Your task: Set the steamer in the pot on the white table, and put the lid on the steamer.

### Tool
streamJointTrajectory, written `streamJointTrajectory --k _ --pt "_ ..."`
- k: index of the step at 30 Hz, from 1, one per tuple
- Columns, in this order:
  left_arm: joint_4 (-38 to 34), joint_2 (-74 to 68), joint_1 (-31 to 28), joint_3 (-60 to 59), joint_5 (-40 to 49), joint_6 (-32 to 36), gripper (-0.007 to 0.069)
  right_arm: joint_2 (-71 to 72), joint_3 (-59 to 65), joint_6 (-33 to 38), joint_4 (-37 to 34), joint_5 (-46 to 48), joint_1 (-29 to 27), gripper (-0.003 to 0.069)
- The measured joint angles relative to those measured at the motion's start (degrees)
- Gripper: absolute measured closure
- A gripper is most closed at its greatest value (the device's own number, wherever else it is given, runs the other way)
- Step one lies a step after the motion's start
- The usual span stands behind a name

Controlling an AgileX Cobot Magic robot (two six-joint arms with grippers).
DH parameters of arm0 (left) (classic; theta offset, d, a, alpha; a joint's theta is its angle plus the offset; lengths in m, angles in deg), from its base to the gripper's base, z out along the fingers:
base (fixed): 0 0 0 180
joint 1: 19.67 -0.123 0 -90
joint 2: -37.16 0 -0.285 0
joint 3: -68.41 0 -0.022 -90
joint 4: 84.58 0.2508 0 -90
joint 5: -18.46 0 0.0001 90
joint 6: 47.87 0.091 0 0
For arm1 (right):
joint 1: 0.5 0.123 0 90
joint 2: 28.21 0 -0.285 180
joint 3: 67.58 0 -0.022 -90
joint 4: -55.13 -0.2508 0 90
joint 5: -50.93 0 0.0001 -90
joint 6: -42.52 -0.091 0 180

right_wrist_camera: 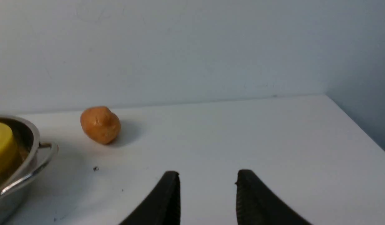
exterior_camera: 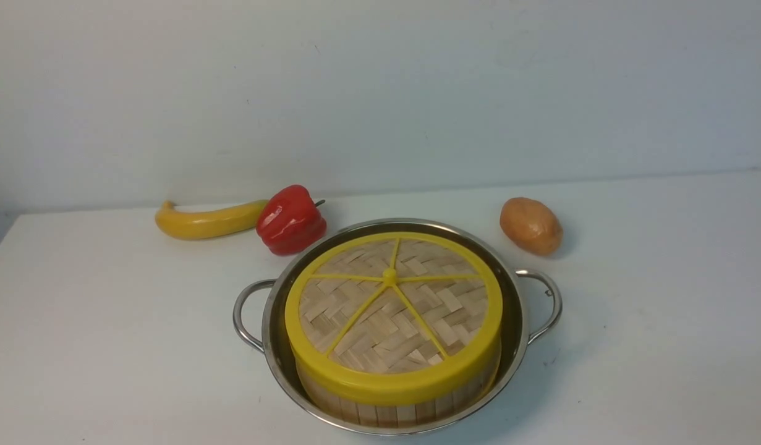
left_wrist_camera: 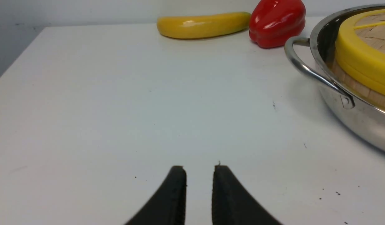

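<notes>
Both grippers, left (left_wrist_camera: pixel 199 170) narrow and right (right_wrist_camera: pixel 208 175) wider, hold nothing; lid (exterior_camera: pixel 392 309) lies flat, knob up, on steamer (exterior_camera: pixel 392 411).

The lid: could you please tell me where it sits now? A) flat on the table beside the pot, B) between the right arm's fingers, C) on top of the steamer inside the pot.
C: the lid caps the steamer, which stands inside the pot.

banana (exterior_camera: pixel 208 220) lying flat, touching red pepper (exterior_camera: pixel 291 220) | potato (exterior_camera: pixel 531 225) well apart, alone
</notes>
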Motion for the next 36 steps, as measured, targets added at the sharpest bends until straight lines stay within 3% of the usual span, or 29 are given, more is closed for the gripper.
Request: streamJointTrajectory --k 9,30,36 --pt "0.0 0.0 0.0 0.0 0.0 0.0 0.0502 0.0 5.9 -0.1 -0.5 0.4 0.0 0.0421" --pt "0.0 0.0 0.0 0.0 0.0 0.0 0.0502 0.0 6.3 -0.6 -0.4 -2.7 0.0 0.0420" --pt "0.0 0.0 0.0 0.0 0.0 0.0 0.0502 0.0 6.3 -0.7 -3.6 -2.9 0.0 0.0419"
